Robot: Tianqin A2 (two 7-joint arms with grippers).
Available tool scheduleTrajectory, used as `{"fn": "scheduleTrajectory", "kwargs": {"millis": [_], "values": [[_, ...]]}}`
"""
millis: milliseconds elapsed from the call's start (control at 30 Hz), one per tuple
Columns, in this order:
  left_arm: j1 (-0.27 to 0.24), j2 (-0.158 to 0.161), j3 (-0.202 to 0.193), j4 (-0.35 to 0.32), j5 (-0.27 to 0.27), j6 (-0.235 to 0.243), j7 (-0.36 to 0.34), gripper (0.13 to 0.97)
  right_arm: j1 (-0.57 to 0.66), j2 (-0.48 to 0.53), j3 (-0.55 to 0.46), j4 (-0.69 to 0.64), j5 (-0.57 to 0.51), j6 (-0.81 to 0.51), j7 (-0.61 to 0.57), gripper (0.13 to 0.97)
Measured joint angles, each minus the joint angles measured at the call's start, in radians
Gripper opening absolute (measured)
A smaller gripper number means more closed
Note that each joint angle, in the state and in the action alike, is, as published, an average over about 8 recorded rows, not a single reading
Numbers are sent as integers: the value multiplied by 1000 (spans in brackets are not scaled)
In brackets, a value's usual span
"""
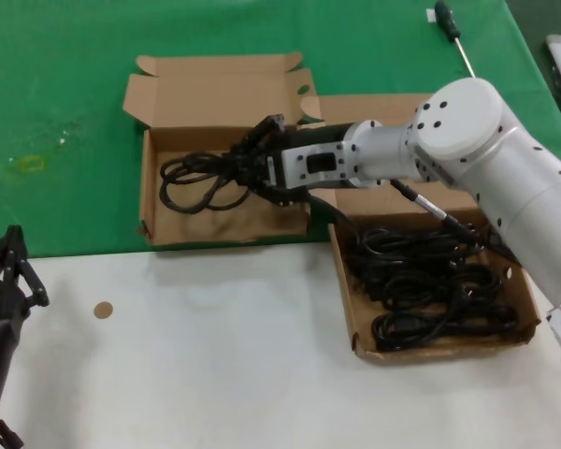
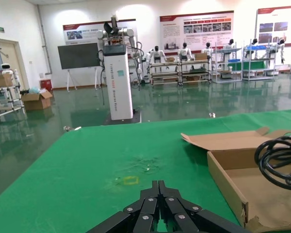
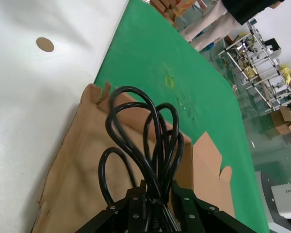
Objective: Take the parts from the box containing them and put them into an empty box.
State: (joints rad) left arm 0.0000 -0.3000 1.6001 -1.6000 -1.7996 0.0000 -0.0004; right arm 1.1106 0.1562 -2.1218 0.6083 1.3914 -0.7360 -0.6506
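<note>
My right gripper point(image 1: 254, 154) reaches over the ragged-walled empty box point(image 1: 150, 201), jaws clenched on a looped power cord point(image 1: 201, 178) hanging inside its walls. More cords point(image 1: 430, 281) fill the straight-walled box point(image 1: 348, 299) beside it. My left gripper point(image 1: 9, 267) waits closed, well off that box's near edge.
</note>
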Motion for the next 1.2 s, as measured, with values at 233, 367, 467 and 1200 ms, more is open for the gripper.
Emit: {"fn": "scheduleTrajectory", "kwargs": {"millis": [233, 367, 467, 1200], "values": [[0, 0, 0, 0, 0, 0, 0, 152, 5, -4, 8, -30, 10, 2, -33, 259], [0, 0, 0, 0, 0, 0, 0, 152, 7, -3, 12, -36, 14, 2, -41, 310], [0, 0, 0, 0, 0, 0, 0, 152, 6, 1, 12, -27, 14, 0, -35, 348], [0, 0, 0, 0, 0, 0, 0, 153, -54, 80, 21, 158, 14, -17, 75, 733]]}}
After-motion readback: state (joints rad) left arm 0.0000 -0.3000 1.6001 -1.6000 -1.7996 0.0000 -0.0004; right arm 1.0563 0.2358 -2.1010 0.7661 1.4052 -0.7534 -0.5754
